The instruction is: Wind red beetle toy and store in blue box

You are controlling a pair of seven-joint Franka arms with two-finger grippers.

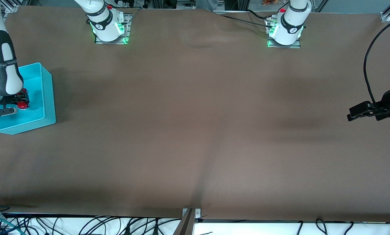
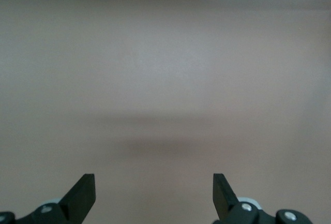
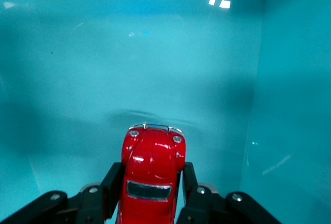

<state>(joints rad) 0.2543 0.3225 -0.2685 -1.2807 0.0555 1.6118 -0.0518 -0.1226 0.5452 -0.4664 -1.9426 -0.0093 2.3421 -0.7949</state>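
R arm reaches to its end of the table, right gripper (image 3: 150,193) pointing down, fingers (image 3: 111,185) clamped tight. L arm waits at its own end, left gripper (image 2: 154,195) fingers spread wide, nothing between.

The box (image 1: 48,98) sits on the counter (image 1: 195,130) at the right arm's end. The right hand (image 1: 20,104) hangs inside it, clamped on the toy car (image 3: 151,175). The left hand (image 2: 154,195) hovers over the left arm's end.
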